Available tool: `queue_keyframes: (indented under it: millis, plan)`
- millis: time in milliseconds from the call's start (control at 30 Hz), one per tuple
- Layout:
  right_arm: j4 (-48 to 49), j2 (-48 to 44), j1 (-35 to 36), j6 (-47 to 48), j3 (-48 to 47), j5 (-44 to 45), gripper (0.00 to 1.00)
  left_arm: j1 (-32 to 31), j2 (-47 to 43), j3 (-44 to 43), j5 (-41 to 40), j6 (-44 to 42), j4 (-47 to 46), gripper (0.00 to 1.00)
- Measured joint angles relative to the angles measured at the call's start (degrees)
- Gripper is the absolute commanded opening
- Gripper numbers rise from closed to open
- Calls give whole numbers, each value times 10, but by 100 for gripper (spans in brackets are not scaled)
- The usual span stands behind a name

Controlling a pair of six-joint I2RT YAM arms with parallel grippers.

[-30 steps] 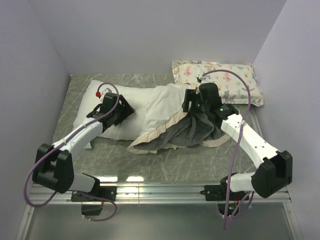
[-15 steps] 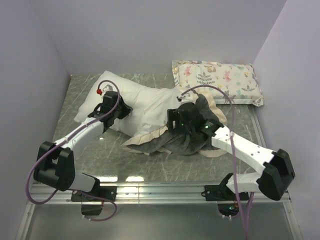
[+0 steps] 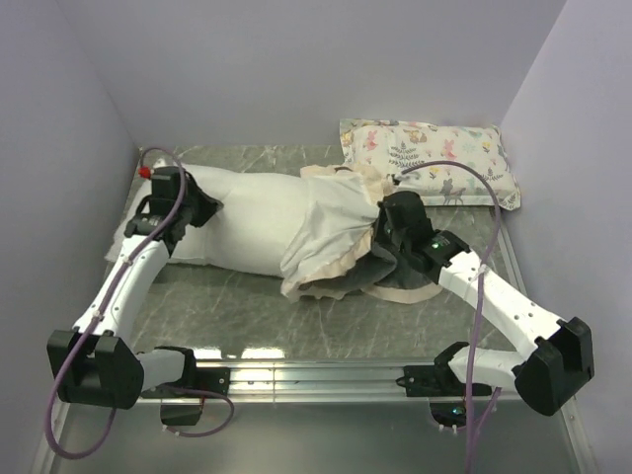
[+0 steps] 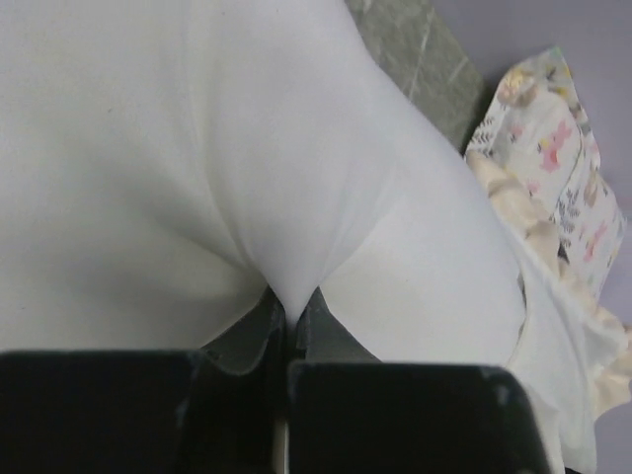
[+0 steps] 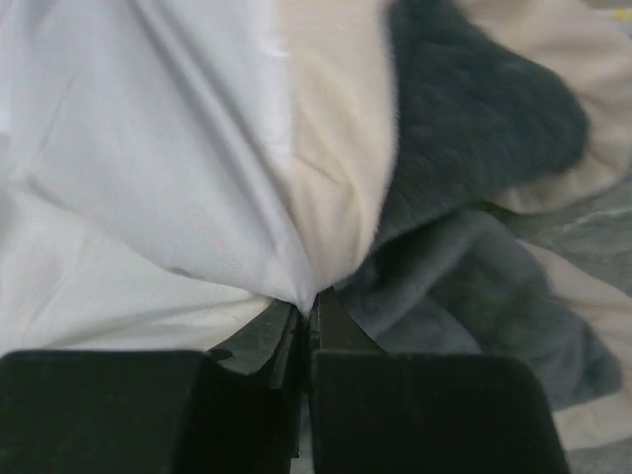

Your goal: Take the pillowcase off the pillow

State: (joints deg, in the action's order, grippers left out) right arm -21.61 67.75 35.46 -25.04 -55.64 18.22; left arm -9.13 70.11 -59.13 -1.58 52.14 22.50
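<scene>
The big white pillow (image 3: pixel 247 222) lies across the middle of the table (image 3: pixel 326 321), stretched from left to right. Most of it is bare. The pillowcase (image 3: pixel 331 237) is bunched over its right end only. It is turned partly inside out, so the white inside shows on top. The grey fluffy side spills onto the table on the right.

The left gripper (image 3: pixel 200 205) is at the pillow's left end. Its jaws are pinched tight on a fold of the white pillow cloth, which rises in a little peak between them.

The right gripper (image 3: pixel 383 229) is at the bunched pillowcase. Its jaws are closed tight on it, right where white, cream and grey meet.

A small print pillow (image 3: pixel 430 158) lies at the back right, close beside the pillowcase.
</scene>
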Motion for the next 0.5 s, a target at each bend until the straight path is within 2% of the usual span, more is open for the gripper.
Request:
queue_keyframes:
  millis: [167, 500]
  plan:
    - [-5, -5, -85, 5, 11, -26, 0, 71, -21, -31, 19, -15, 55, 0]
    - [-22, -7, -199, 7, 0, -109, 0, 80, -21, -43, 57, -19, 79, 0]
